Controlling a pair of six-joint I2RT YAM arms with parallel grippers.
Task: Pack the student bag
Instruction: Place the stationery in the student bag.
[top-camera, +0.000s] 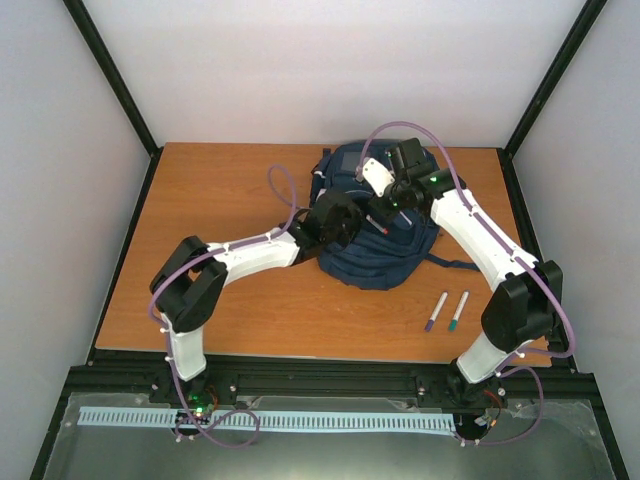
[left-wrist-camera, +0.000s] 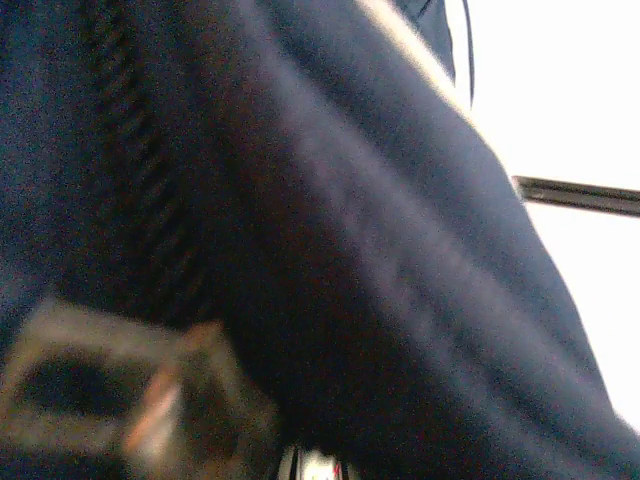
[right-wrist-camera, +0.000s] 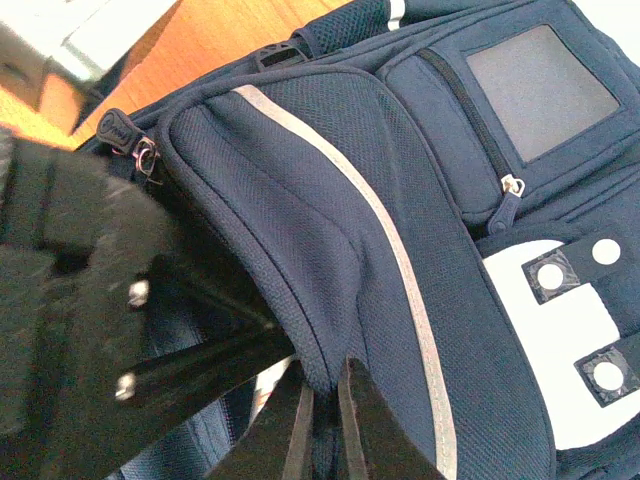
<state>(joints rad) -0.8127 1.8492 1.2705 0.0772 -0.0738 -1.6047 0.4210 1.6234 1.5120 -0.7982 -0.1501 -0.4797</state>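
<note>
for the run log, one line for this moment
right tool: shut on student bag flap | left tool: shut, at bag | purple marker and green marker: on table

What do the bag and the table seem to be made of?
The bag: woven navy fabric, matte, probably synthetic; the mesh-like weave shows close up. Its stripe: grey-white tape, maybe reflective. The table: wood or wood-look laminate, smooth; orange-brown with faint grain.

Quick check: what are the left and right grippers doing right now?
Left gripper: closed, pressed against the student bag; whether it holds anything cannot be told.
Right gripper: closed, pinching a fold of the student bag.
</note>
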